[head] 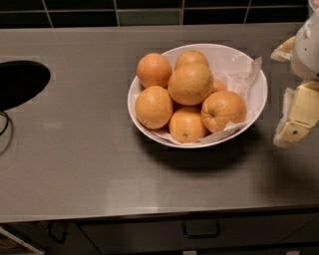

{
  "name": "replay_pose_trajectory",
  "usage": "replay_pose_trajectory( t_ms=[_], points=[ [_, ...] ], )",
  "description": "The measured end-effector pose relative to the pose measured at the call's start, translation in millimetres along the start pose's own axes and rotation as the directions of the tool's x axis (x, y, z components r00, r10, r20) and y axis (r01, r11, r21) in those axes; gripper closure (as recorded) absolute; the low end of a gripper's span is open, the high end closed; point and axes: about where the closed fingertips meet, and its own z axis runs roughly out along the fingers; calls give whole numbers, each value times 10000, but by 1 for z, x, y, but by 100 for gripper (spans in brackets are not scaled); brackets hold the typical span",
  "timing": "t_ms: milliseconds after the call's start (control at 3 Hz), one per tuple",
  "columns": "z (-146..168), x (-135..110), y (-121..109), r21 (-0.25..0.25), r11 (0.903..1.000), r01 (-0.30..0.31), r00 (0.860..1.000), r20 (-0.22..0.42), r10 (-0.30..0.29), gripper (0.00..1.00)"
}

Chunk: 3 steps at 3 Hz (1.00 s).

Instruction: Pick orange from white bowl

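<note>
A wide white bowl [255,102] lined with crinkled white paper sits at the middle of a grey counter [89,164]. It holds several oranges piled up; the topmost orange [190,83] rests on the others. My gripper [294,119] is at the right edge of the view, to the right of the bowl and apart from it, with one cream-coloured finger [298,117] pointing down and nothing seen in it.
A dark round opening [20,82] is cut into the counter at the far left, with a thin dark cable beside it. Dark tiles [149,12] form the back wall. A drawer with a handle [201,231] runs below the counter's front edge.
</note>
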Motion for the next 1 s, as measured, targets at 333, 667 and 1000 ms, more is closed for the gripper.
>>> replay_pose_trajectory(
  t_ms=[333,667,1000],
  points=[
    [0,0,0,0,10000,1,10000,0,-1,0],
    [-4,-23,-9,66,9995,296,9995,50,-297,0],
    [-7,-58,-20,134,9961,873,9961,137,-875,0]
  ],
)
